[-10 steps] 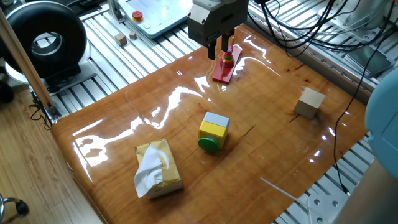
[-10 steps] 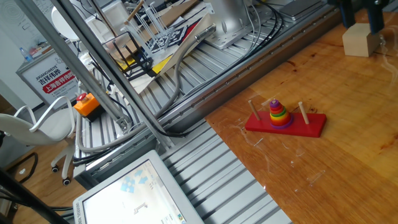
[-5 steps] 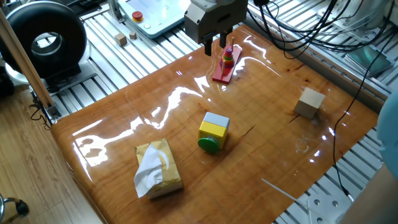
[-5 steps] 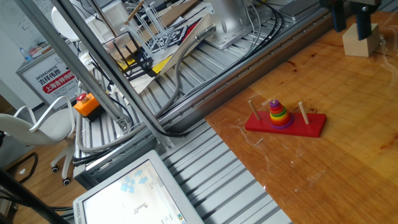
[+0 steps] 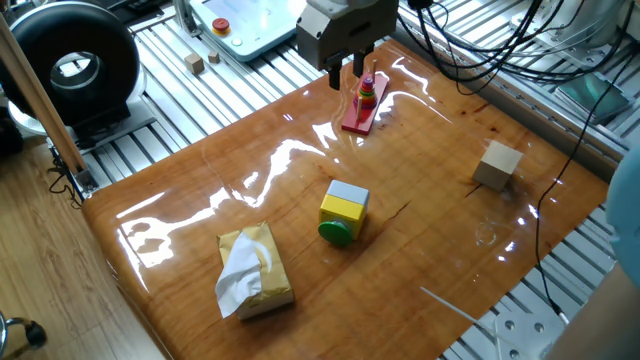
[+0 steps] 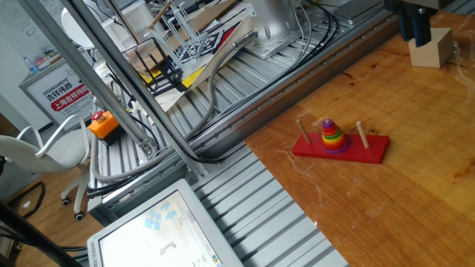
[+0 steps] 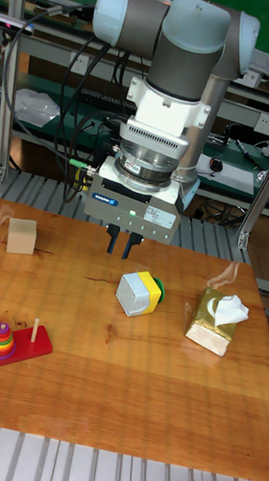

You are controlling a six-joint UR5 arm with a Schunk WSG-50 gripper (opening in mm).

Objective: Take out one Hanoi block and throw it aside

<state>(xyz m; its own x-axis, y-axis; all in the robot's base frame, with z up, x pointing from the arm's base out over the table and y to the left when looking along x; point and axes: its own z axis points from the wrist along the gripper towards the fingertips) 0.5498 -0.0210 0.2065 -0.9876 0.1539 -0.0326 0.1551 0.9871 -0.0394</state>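
**Handling of the part.** The Hanoi block (image 6: 336, 147) is taken to be the purple ring at the foot of the ring stack (image 6: 332, 133), which is threaded on the middle peg of the red base (image 6: 375, 150). It is judged to be very light, rigid and smooth, probably painted wood or plastic, so it is likely to slip or pop out under a hard squeeze. Breakage is not expected, and a throw aside should do it no harm. Only its outer rim is offered for a grip, and that rim lies directly on the red base. The smaller red, yellow and green rings are stacked on top of it. A straight upward lift along the peg is required, and the upper rings are expected to ride up with it unless they are dealt with first. The bare pegs (image 6: 303, 130) on either side of the stack leave little room for the fingers.

**State of the claw.** The claw (image 7: 122, 244) is open, with a clear gap between the fingers (image 7: 113, 239). Nothing is seen between them, and no ring is carried. The claw is held in the air, higher than the red base and off to one side of it. It touches neither the red base nor the table (image 5: 250, 190).
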